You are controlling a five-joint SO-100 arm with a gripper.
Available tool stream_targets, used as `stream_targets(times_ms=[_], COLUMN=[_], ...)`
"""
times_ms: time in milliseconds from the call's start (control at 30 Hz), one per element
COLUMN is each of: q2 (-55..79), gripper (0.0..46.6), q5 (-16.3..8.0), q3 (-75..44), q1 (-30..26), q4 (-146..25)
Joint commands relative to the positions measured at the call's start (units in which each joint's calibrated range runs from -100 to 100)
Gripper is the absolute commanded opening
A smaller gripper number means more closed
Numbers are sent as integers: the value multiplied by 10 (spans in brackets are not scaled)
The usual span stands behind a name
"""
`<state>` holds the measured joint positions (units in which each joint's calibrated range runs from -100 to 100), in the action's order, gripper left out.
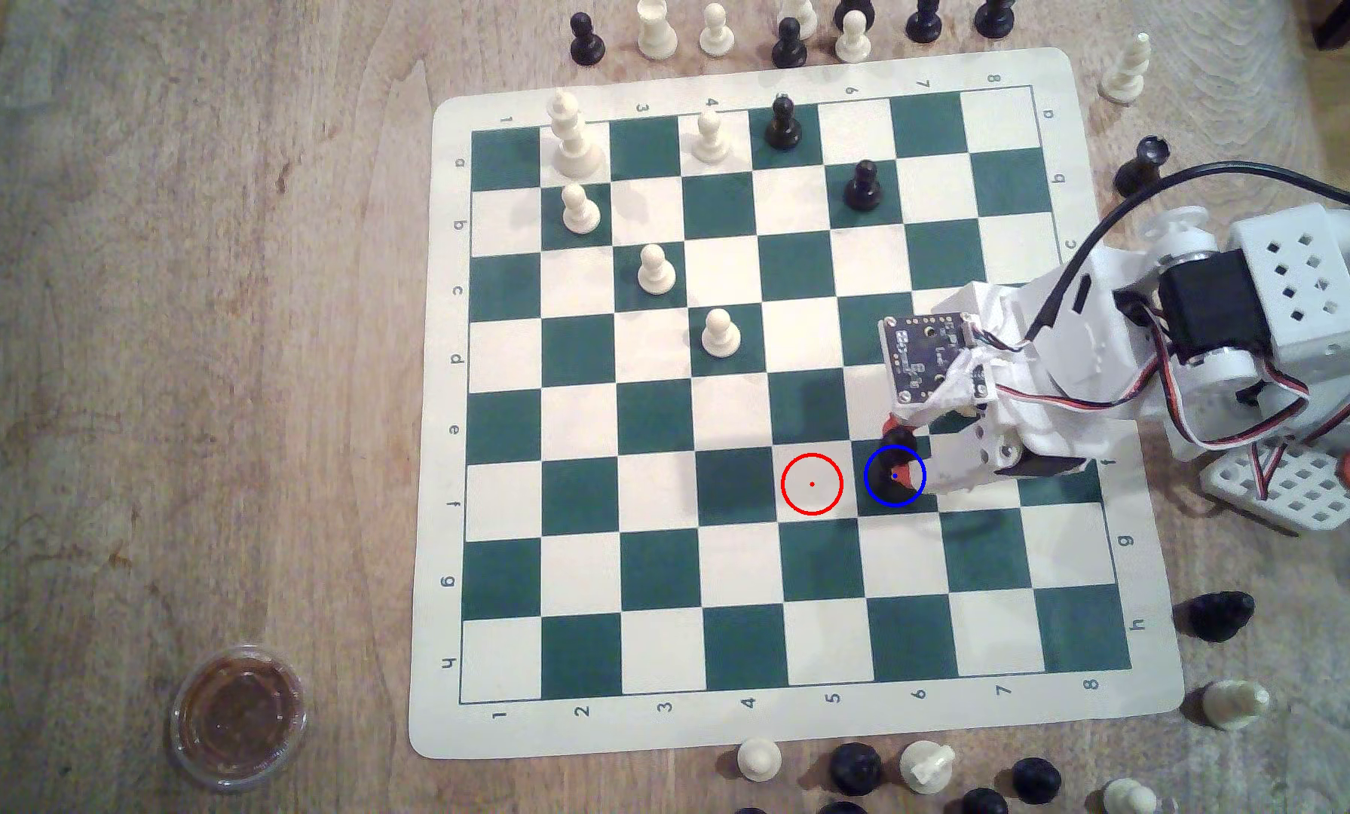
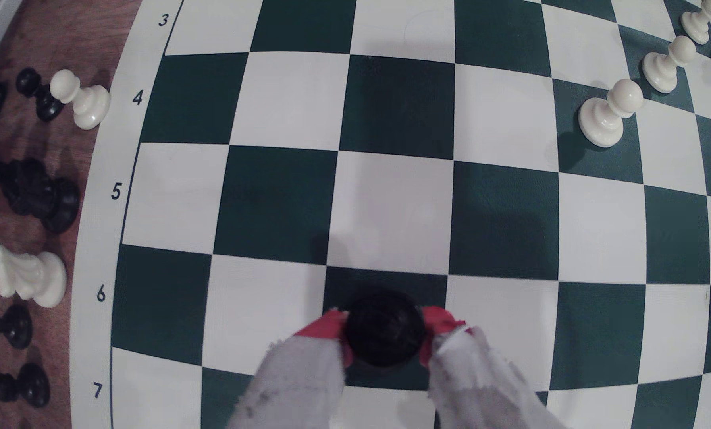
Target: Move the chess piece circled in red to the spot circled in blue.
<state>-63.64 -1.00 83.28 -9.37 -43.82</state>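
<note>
Wrist view: jaws are clamping the black chess piece (image 2: 384, 328) from both sides, red fingertips (image 2: 324, 326) pressing its round body over a dark green square. Exterior view: the piece (image 1: 891, 470) is sitting inside the blue-ringed square (image 1: 908, 501), just beside the red-ringed white square (image 1: 812, 484) on the chessboard (image 1: 452, 438).

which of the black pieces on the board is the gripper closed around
The glossy black chess piece with the rounded top, standing on the blue-ringed dark green square, sits between the red-tipped gripper. The two slim black pawns stand free at the far rows.
</note>
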Motion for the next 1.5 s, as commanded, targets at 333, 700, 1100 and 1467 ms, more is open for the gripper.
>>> stream_targets(times_ms=[333, 700, 1100, 1467], q2=[-96, -253, -321, -321], gripper=[252, 166, 15, 3], q5=[-1, -3, 21, 18], q3=[-22, -24, -6, 143], q1=[21, 67, 100, 121], q4=[-61, 51, 226, 698])
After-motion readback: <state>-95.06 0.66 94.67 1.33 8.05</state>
